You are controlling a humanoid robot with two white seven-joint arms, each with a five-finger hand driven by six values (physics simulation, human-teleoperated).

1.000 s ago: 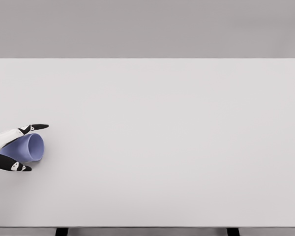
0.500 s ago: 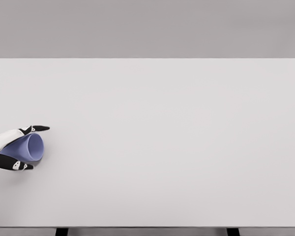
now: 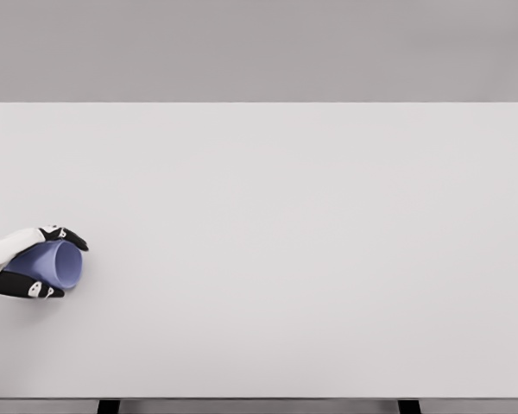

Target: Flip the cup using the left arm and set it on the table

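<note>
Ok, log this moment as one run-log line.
stage: grasp | left hand: shut on cup | cup: on its side, mouth facing right, near table's left edge | table | right hand: not in view

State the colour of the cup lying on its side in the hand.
The cup is light purple-blue, seen in the head view.

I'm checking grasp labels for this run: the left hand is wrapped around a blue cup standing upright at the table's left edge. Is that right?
Not quite. The cup is not upright: the head view shows it lying on its side, its open mouth facing right. The rest holds: the left hand is wrapped around it, fingers above and below, at the left edge of the table.
</note>
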